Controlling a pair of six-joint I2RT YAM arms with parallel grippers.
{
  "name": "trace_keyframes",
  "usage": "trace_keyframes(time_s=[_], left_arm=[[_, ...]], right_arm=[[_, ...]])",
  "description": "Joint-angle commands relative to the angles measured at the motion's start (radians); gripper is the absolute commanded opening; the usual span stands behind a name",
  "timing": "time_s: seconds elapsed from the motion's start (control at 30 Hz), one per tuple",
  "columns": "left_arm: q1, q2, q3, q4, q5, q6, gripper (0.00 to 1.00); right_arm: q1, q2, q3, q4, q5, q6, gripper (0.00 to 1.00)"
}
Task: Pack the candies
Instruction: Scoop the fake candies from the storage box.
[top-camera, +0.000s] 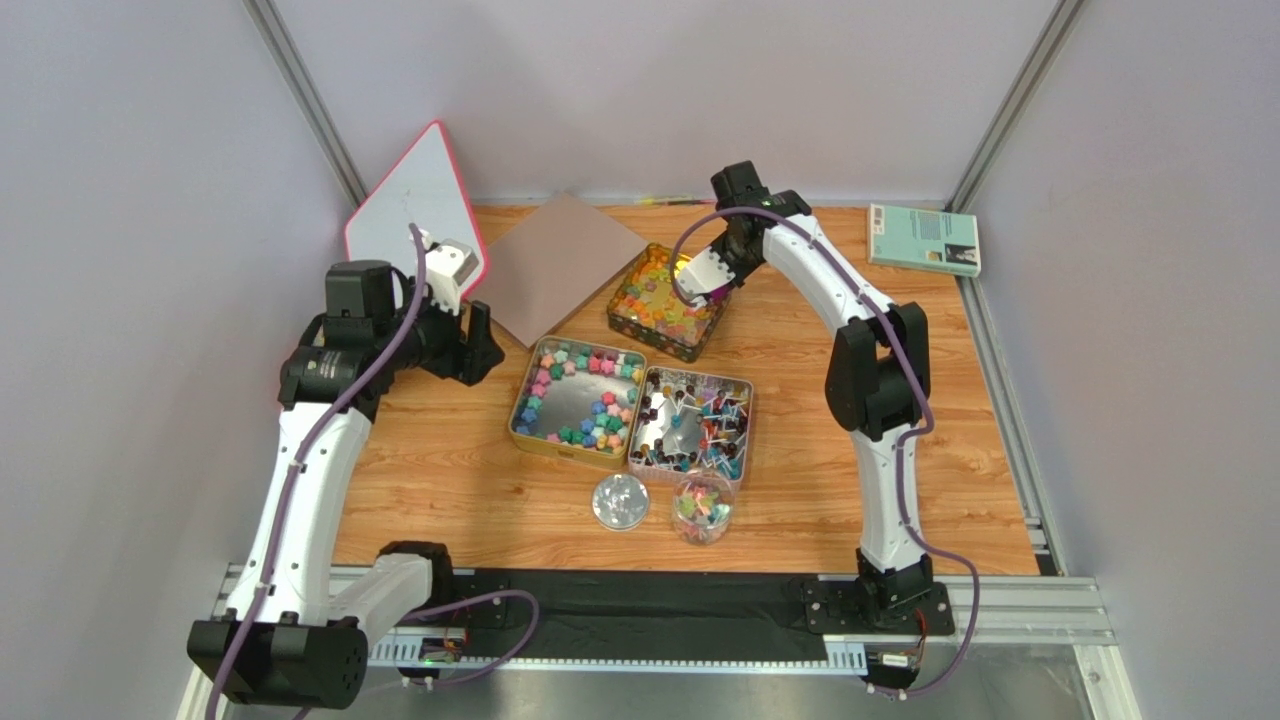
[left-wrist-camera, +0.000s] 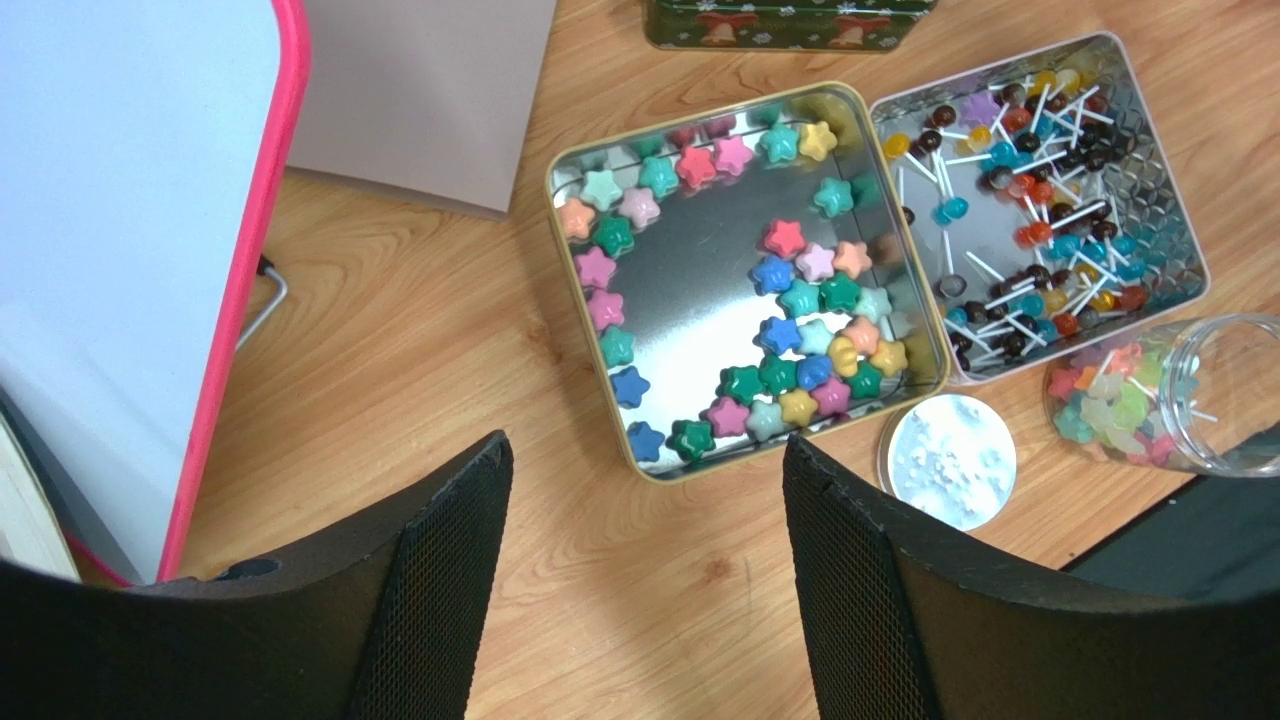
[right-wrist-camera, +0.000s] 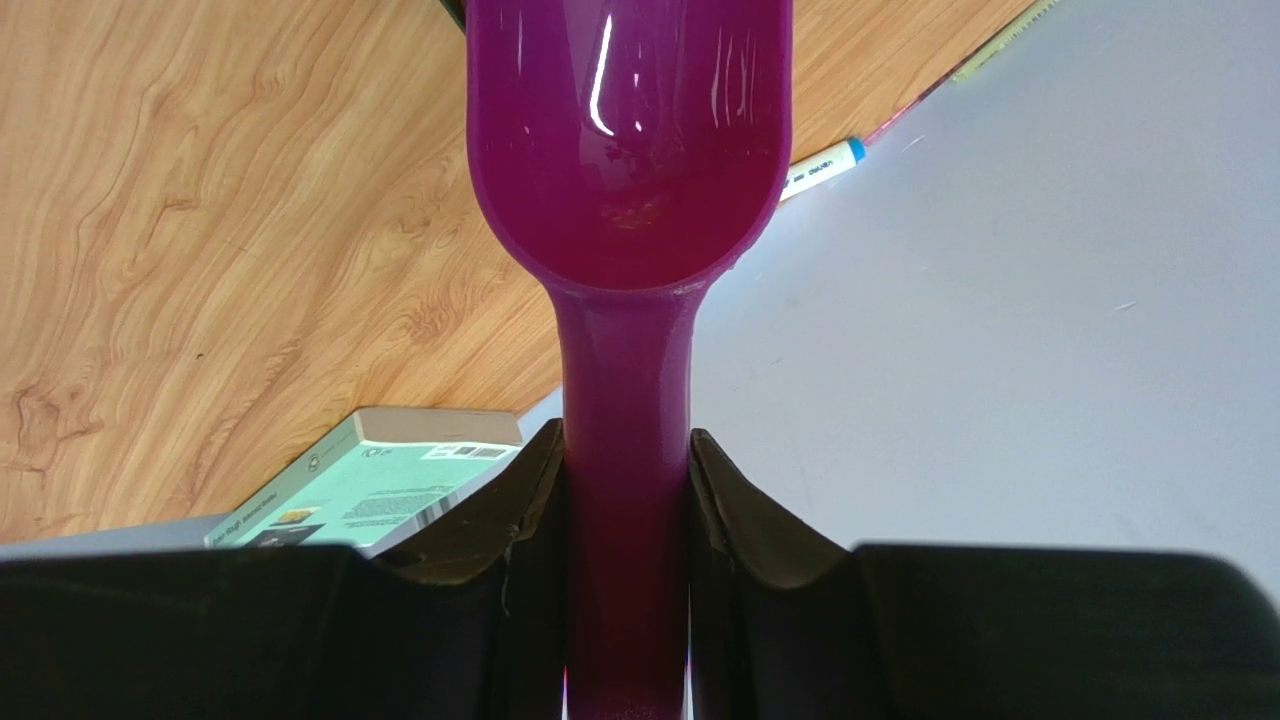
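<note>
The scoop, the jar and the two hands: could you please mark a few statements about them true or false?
1. The right hand is shut on the scoop. True.
2. The scoop is full. False: its bowl is empty.
3. The left hand holds the lid. False: it is open and empty, and the lid lies on the table beside the jar.
4. The jar holds some candies. True.
</note>
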Motion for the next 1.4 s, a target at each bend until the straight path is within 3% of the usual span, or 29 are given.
trace_keyframes(time_s=[0.0, 0.23, 0.83, 1.0, 1.1, 1.37], left_arm=[[0.043, -0.041, -0.023, 0.061, 0.045, -0.058, 0.72], [0.115, -0.068, -0.055, 0.082, 0.053, -0.105, 0.72], [0.194, -0.083, -0.077, 0.091, 0.065, -0.139, 0.72], [0.194, -0.074, -0.073, 0.081, 0.064, -0.136, 0.72], [0.195, -0.066, -0.072, 0.079, 0.067, -0.136, 0.72], [0.197, -0.009, -0.037, 0.078, 0.08, -0.142, 0.72]], right_arm=[[0.004, -0.015, 0.045, -0.068, 0.024, -0.806, 0.0], [0.044, 0.025, 0.133, -0.209, 0.004, -0.81, 0.0], [0.095, -0.005, -0.036, -0.226, 0.013, -0.798, 0.0], [0.124, 0.067, 0.034, -0.295, 0.068, -0.588, 0.0], [0.133, 0.175, 0.169, -0.357, 0.11, -0.424, 0.0], [0.135, 0.294, 0.309, -0.448, 0.081, -0.24, 0.0]])
